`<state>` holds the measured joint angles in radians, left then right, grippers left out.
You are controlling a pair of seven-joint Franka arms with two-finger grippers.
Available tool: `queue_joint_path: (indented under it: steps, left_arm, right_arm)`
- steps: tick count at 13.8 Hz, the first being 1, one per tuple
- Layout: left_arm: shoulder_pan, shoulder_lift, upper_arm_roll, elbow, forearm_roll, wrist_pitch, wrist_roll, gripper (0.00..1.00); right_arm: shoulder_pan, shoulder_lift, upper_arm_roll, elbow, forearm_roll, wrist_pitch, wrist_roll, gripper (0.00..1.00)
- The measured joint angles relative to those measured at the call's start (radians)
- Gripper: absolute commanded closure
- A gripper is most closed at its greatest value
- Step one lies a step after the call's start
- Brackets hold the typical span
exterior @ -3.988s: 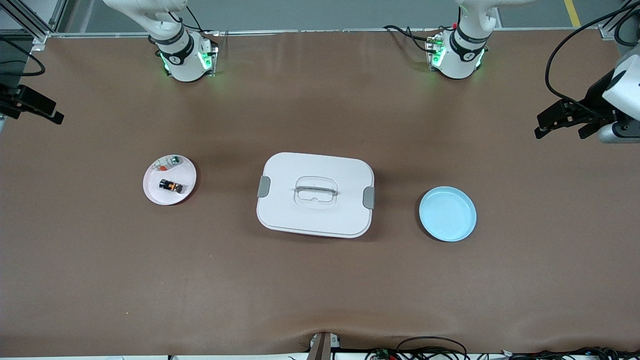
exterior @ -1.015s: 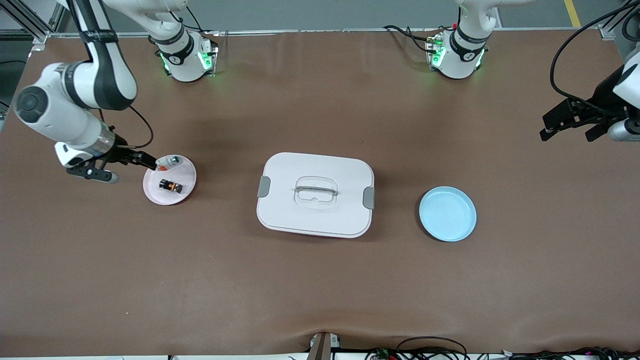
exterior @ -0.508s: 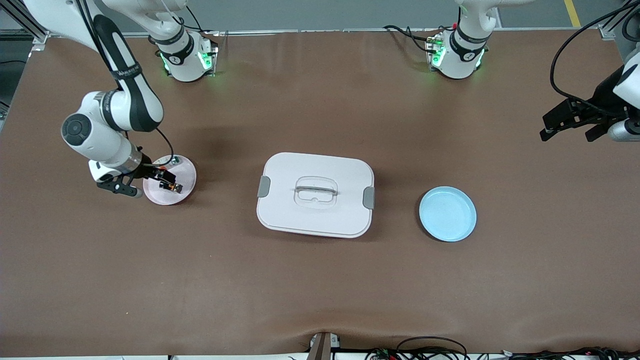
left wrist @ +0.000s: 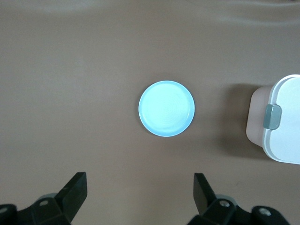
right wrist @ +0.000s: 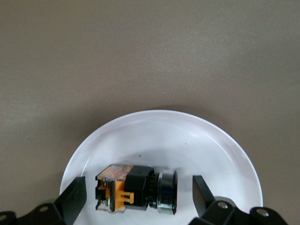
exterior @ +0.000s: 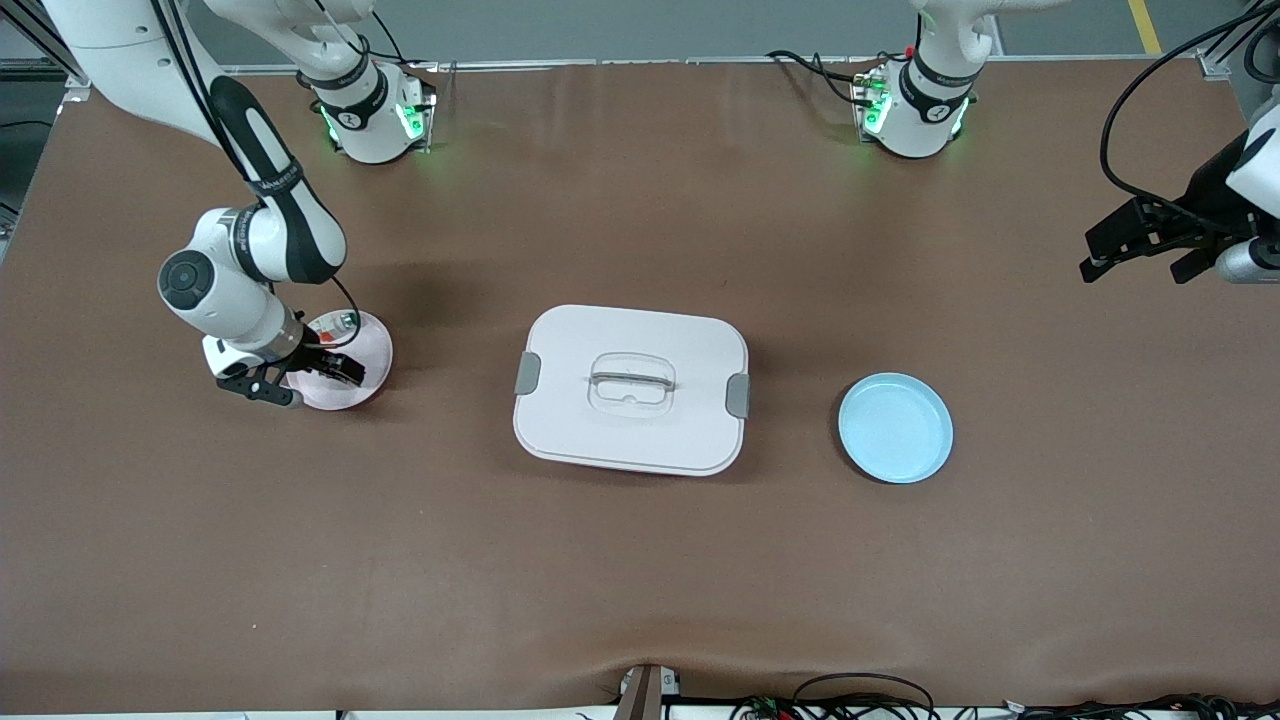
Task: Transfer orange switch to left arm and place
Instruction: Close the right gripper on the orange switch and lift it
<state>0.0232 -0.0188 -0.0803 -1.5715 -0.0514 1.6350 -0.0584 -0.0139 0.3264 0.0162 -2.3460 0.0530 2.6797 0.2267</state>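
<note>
The orange switch (right wrist: 136,189) lies on its side on a small pale pink plate (exterior: 372,352), which looks white in the right wrist view (right wrist: 187,140). My right gripper (exterior: 338,372) is low over that plate and hides the switch in the front view. It is open (right wrist: 138,199), with one finger on each side of the switch and not touching it. The white box (exterior: 640,430) stands at the table's middle, lid on. My left gripper (exterior: 1130,268) waits open and empty (left wrist: 138,190), up over the left arm's end of the table.
A light blue plate (exterior: 895,428) lies between the box and the left arm's end; it also shows in the left wrist view (left wrist: 166,108), beside the box's corner (left wrist: 281,126). A small white piece with green bits (exterior: 346,320) sits on the pink plate.
My right arm has swung in from the table's end and come down over the pink plate, so its open fingers now flank the switch. The left arm has hardly moved.
</note>
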Motion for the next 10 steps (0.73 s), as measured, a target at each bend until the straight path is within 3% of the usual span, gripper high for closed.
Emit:
queue_joint_path:
  steps: [10]
  left_arm:
    - [-0.001, 0.000, 0.000, 0.000, 0.000, 0.000, 0.000, 0.00]
  right_arm:
    - [0.000, 0.026, 0.000, 0.007, 0.000, 0.002, 0.000, 0.00]
